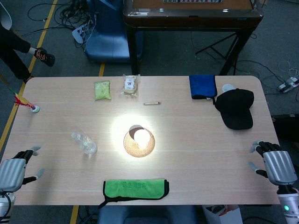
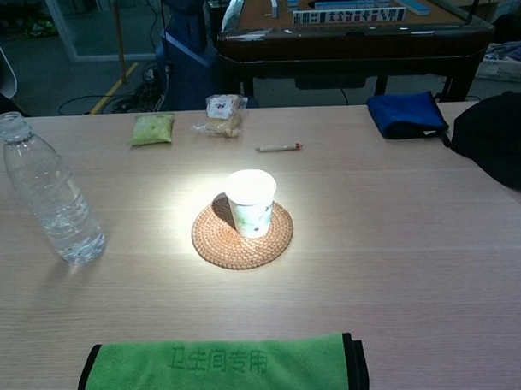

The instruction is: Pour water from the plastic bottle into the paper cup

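Observation:
A clear plastic bottle [image 1: 83,143] [image 2: 52,195] stands upright on the table's left half, cap off, with some water in it. The white paper cup [image 1: 141,136] [image 2: 251,202] stands on a round woven coaster [image 1: 138,143] [image 2: 242,235] at the table's middle, under a bright light spot. My left hand [image 1: 14,171] hovers at the near left corner, fingers apart, holding nothing, well left of the bottle. At the near right edge my right hand [image 1: 275,164] is likewise empty with fingers spread. Neither hand shows in the chest view.
A folded green cloth [image 1: 135,188] [image 2: 222,368] lies at the front edge. A black cap [image 1: 236,108], a blue cloth [image 1: 202,86], two snack packets [image 1: 102,89] [image 1: 131,85] and a small stick [image 1: 152,103] lie further back. A shuttlecock-like toy [image 1: 32,108] sits at far left.

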